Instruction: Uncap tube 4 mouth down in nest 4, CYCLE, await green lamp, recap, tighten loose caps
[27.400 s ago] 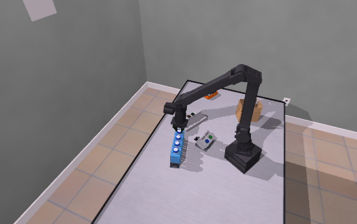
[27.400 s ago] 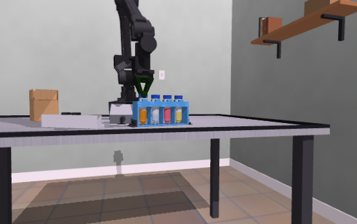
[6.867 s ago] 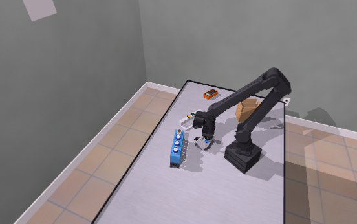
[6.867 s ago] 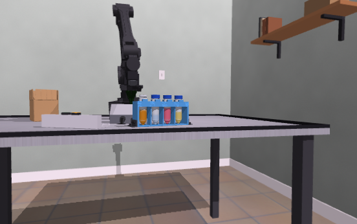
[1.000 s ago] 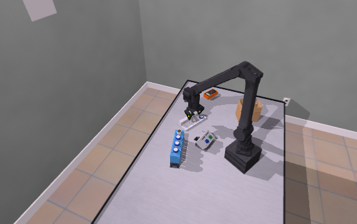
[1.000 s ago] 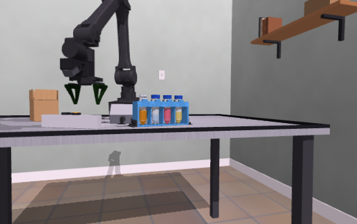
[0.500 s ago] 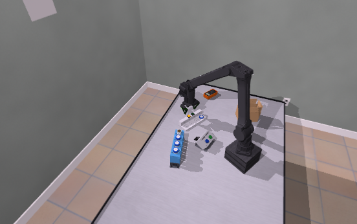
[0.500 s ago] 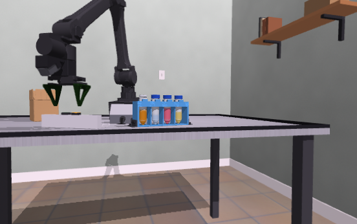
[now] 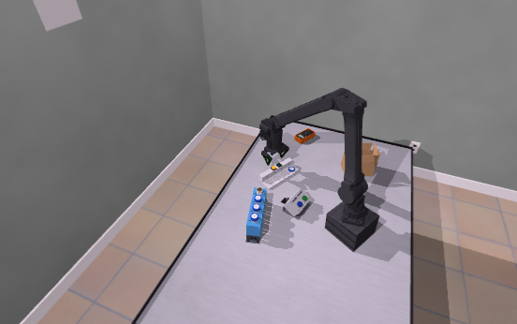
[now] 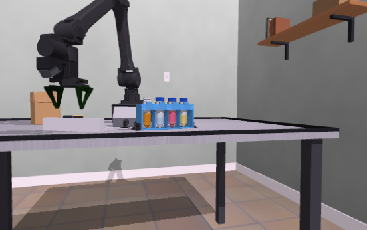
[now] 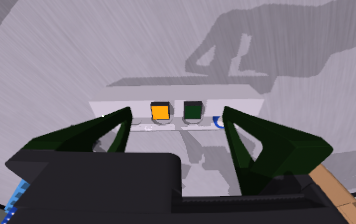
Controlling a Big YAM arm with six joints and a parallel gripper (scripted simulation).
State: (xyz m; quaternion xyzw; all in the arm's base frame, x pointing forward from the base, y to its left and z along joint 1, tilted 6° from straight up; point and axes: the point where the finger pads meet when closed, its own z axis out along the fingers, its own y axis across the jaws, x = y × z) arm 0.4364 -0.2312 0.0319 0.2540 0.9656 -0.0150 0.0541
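Amber lamp, a small square one (image 9: 273,168) (image 11: 160,111), is lit on the long white cap tray (image 9: 262,180) (image 10: 73,124) (image 11: 100,108); its dark green neighbour (image 9: 279,165) (image 11: 193,110) is unlit, so your step looks like a wait. Black hand with dark green fingers (image 9: 275,156) (image 10: 69,108): spread about as wide as it goes, gripping nothing, hanging above the tray. The round blue-rimmed cap with a pale centre (image 9: 291,169) (image 11: 218,122) sits in the tray's end nest; tube 4, the open-topped one with orange liquid (image 9: 259,190) (image 10: 147,119), stands uncapped at the near-tray end of the blue rack (image 9: 253,229) (image 10: 165,106). Hold the hand clear of the cap and leave the blue key (image 9: 300,204) alone; the cycle runs only once. Use the wait to line up over the cap, fingers either side. Go down only on green, straight, close squarely on its rim, and lift level: a tilted cap could cross-thread.

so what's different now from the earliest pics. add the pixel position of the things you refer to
The cap (image 9: 291,169) (image 11: 217,122) of tube 4 (image 9: 259,191) (image 10: 147,120) went from its tube to the cap tray (image 9: 266,177) (image 10: 73,124) (image 11: 115,107). The gripper (image 9: 275,159) (image 10: 69,108) (image 11: 177,111) has let go and moved from the decapping station (image 9: 253,228) (image 10: 165,106) to above the tray, open. The amber lamp (image 9: 273,168) (image 11: 160,112) came on. The station and its other three caps stayed put.
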